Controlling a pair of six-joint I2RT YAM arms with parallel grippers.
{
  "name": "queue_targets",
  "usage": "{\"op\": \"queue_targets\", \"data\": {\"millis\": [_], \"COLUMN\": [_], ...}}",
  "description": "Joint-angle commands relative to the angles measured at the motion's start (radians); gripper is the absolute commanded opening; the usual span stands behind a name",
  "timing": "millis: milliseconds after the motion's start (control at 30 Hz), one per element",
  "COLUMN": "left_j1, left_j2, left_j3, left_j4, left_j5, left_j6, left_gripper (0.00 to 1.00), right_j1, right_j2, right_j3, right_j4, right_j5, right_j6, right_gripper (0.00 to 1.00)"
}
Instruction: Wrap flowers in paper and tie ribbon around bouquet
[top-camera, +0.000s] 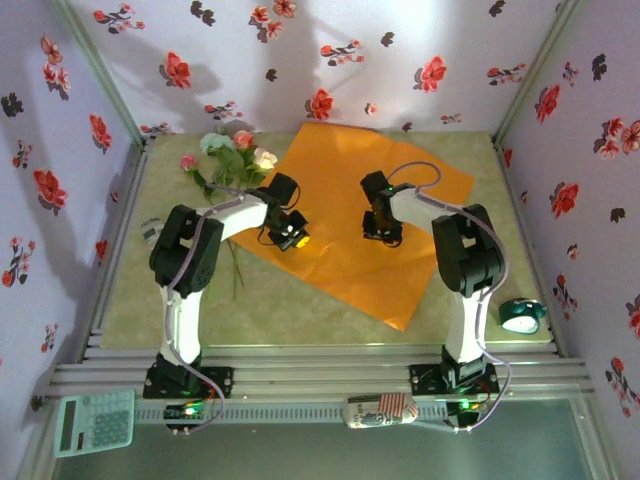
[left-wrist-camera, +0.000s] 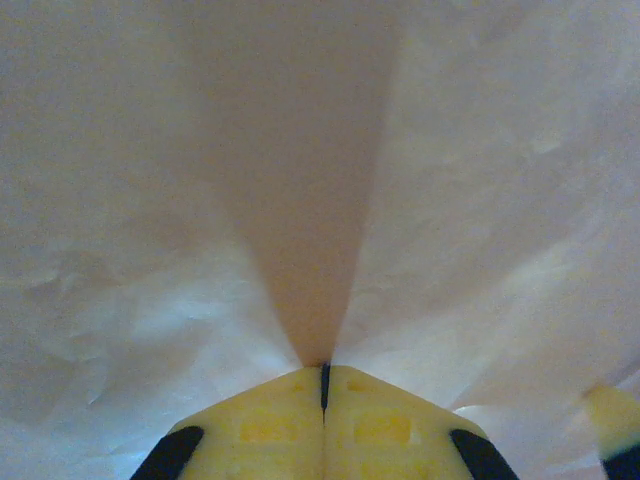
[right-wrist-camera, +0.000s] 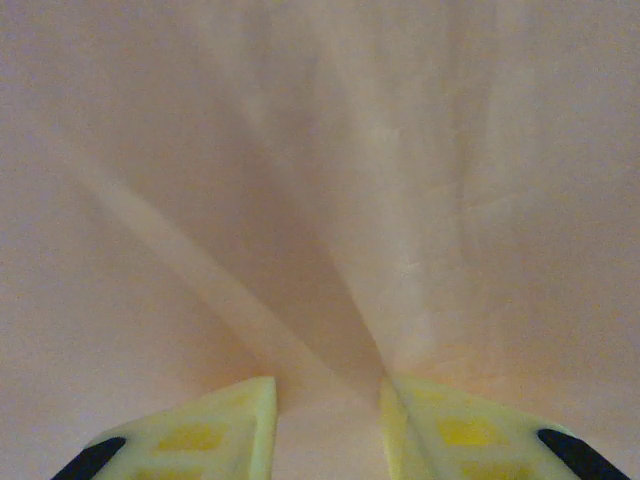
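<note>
Left fingers (left-wrist-camera: 265, 425) are pressed flat together, no gap at all, and a thin tent of the paper (left-wrist-camera: 450, 200) rises straight out of the seam. That's a pinch on the sheet, with the fold fanning away from the tips. From the overhead camera, the left gripper (top-camera: 293, 236) sits over the sheet, well in from its left edge and left corner.

Over to the right gripper (right-wrist-camera: 328, 385): fingers (right-wrist-camera: 225, 425) stand apart with a clear gap. The paper (right-wrist-camera: 300, 150) lies across that gap, with creases running in toward the inner tip of one finger. Whether it is gripping the sheet I can't tell. From above, the right gripper (top-camera: 383, 232) is down on the middle of the paper (top-camera: 335, 195).

The sheet lies skewed on the table (top-camera: 300, 300), one corner toward the far wall and one toward the near edge. Its longer edges run left to right, sloping nearer as they go.

The flowers (top-camera: 232, 152) lie left of the paper, long axis far to near. Their blooms are at the far end, just beside the sheet's edge. The stems point at the near edge and pass under the left arm, apart from both sets of fingers.
</note>
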Motion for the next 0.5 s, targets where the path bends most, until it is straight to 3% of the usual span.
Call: {"op": "queue_targets", "data": {"millis": [0, 300, 467], "left_j1": [0.046, 0.141, 0.132], "left_j2": [0.014, -0.036, -0.091], "left_j3": [-0.047, -0.074, -0.106], "left_j4": [-0.076, -0.149, -0.146], "left_j5": [-0.062, -0.117, -0.083], "left_j6": [0.040, 0.129, 0.127], "left_gripper": [0.03, 0.02, 0.03], "right_j1": [0.039, 0.212, 0.214], "right_j2": [-0.015, -0.138, -0.191], "right_j3": [-0.067, -0.185, -0.163], "right_j4": [-0.037, -0.034, -0.075], "right_j5": [-0.037, -0.074, -0.018], "right_j6": [-0.011, 0.095, 0.085], "right_gripper": [0.34, 0.34, 0.34]}}
